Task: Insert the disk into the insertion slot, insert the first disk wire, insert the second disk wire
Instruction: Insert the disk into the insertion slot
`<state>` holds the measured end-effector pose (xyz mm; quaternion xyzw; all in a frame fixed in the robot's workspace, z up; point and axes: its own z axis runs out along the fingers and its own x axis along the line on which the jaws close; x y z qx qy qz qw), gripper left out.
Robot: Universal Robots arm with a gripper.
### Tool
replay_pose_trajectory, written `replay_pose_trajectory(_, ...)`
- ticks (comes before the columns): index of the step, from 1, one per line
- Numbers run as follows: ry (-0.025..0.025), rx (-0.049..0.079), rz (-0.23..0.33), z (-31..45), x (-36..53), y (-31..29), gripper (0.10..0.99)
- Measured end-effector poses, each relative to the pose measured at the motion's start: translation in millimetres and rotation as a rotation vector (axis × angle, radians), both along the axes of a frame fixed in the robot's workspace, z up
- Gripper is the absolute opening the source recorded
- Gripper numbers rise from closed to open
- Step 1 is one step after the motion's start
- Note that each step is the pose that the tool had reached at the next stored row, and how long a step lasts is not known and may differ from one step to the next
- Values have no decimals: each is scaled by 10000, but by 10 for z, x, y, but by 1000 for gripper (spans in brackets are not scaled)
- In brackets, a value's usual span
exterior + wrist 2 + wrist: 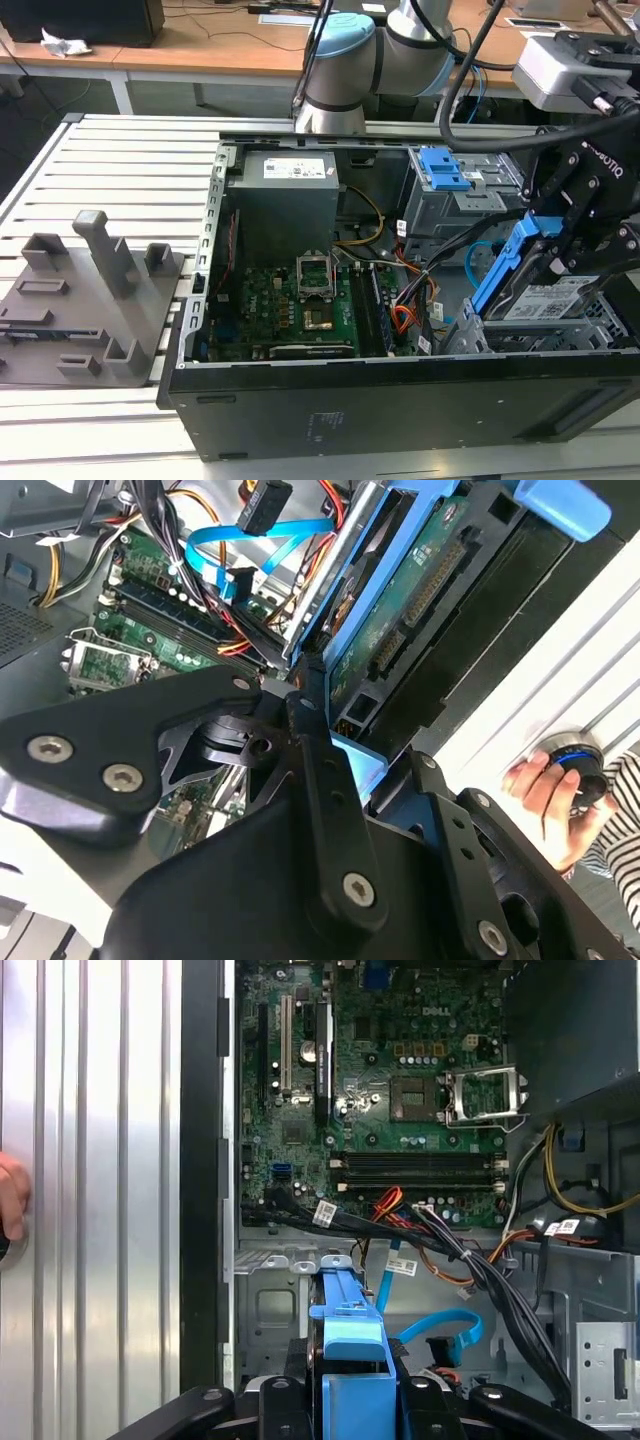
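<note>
— Pincer, black, two metal fingers: wide or holding?
— Holding. It's clamped on the bright blue plastic carrier of the flat silver hard disk with the white label. In the second wrist view the blue sits tight against the fingers.
— Disk location?
— Over the low grey perforated metal insertion slot, at the exterior view's right of the open black computer case on the slatted metal desk. It's tilted, lower end at the cage mouth, probably so it can slide in. Not seated, by my read.
— Wires?
— Orange, red and black strand bundle, the first disk wire, lies beside the green motherboard. The thin flat light-blue second disk wire loops near the disk. Dark plugs hang free.
— Anyone close?
— A person's hand, outside the case.
</note>
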<state>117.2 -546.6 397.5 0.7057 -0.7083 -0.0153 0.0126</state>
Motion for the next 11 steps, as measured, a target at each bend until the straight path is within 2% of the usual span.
replay_pose_trajectory(7, -1, 1, 0, -2, 0, 0, 365)
replay_pose_trajectory(8, 0, 0, 0, -2, 0, 0, 376)
replay_pose_trajectory(9, 0, 3, 0, -3, 0, 0, 439)
replay_pose_trajectory(11, 0, 1, 0, -3, 0, 0, 439)
